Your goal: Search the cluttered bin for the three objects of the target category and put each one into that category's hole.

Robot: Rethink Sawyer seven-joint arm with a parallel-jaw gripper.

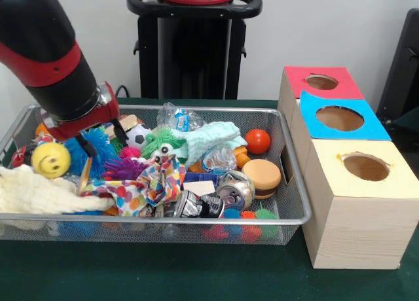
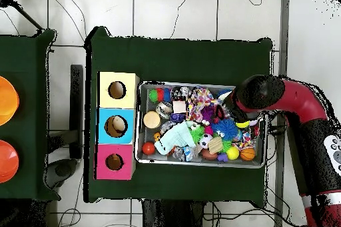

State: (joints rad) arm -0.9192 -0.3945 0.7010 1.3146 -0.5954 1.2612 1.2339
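Right now your arm reaches down into the wire bin (image 1: 296, 183) at the end farthest from the sorting boxes, with the gripper (image 1: 98, 141) in plain view over the toys just beside the blue spiky ball (image 1: 98, 147) and the yellow smiley ball (image 1: 51, 159). You can tell from the front view that it is spread, and that it has nothing in it. Balls look like one likely target category, though the task does not name it: besides those two there is a small soccer ball (image 1: 137, 136) and a red ball (image 1: 257, 141), all loose on top of the heap, so they should lift without dragging the patterned cloth (image 1: 147, 190) or the white fuzzy cloth (image 1: 39, 193). The three holes sit in a row beside the bin: the red box (image 1: 298, 91), the blue box (image 1: 317, 127) and the yellow box (image 1: 353, 183), openings facing up so a piece can be dropped in from above. In the overhead view the gripper (image 2: 233, 112) is at the bin's far end from the boxes (image 2: 116, 125), so any carry must cross the whole bin.
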